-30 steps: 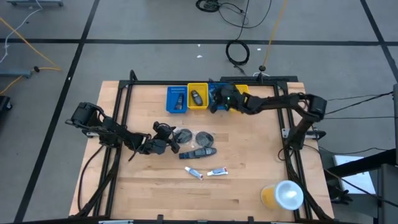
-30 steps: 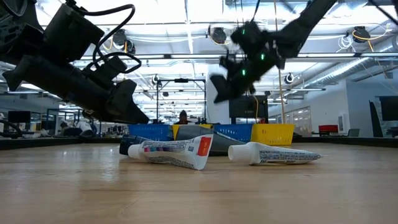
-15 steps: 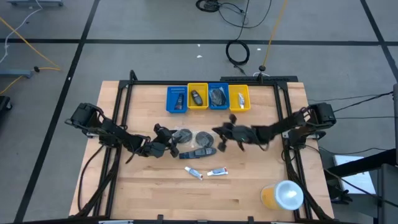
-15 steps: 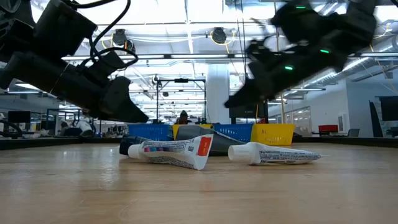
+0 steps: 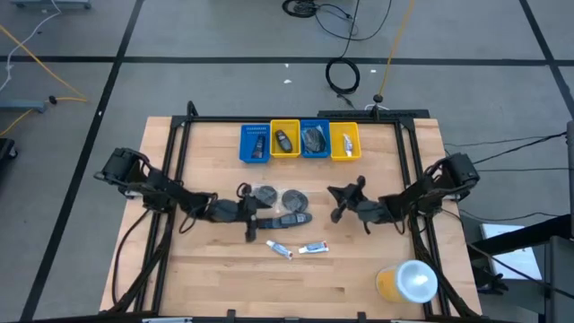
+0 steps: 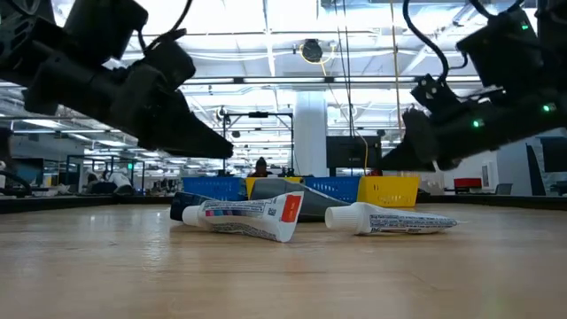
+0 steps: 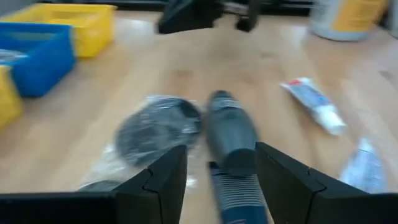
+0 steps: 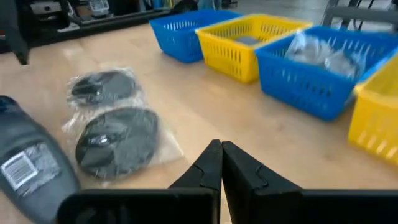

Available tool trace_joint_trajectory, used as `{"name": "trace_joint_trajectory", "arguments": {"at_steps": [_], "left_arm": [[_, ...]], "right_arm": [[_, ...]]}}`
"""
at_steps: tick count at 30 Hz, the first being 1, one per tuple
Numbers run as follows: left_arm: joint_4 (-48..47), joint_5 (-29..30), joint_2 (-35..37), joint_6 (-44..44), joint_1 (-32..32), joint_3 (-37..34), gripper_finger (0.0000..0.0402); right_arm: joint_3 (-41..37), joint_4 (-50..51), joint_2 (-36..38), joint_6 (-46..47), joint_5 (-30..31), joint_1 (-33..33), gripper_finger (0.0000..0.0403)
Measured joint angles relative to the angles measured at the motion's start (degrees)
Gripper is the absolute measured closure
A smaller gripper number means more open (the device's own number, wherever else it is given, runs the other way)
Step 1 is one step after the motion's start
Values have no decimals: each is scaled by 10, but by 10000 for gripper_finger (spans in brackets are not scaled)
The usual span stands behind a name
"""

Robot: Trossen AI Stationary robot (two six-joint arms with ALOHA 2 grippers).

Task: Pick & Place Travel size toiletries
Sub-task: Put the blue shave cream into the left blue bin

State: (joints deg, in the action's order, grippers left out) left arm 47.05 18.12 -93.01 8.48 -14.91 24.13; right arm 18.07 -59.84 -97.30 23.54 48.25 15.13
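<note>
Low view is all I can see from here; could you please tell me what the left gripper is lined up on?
Observer: The left gripper is open, and a dark bottle lies on the table just ahead, in line with the gap between its fingers.
Operator: Thank you. Is the right gripper carrying anything?
Observer: No. The right gripper is shut and empty, out to the side of a wrapped disc.
Operator: And what stands behind the tubes?
Observer: Four bins in a row along the far edge: blue, yellow, blue, yellow, each with something in it.
</note>
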Motion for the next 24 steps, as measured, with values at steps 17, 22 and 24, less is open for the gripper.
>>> {"name": "trace_joint_trajectory", "arguments": {"at_steps": [17, 22, 24], "left_arm": [[-369, -97, 0, 82, 0, 133, 76], [-375, -70, 0, 101, 0, 132, 98], [-370, -66, 0, 101, -2, 132, 116]], "right_arm": [[81, -4, -180, 90, 87, 37, 403], [83, -8, -181, 85, 85, 37, 403], [83, -12, -181, 84, 85, 37, 403]]}}
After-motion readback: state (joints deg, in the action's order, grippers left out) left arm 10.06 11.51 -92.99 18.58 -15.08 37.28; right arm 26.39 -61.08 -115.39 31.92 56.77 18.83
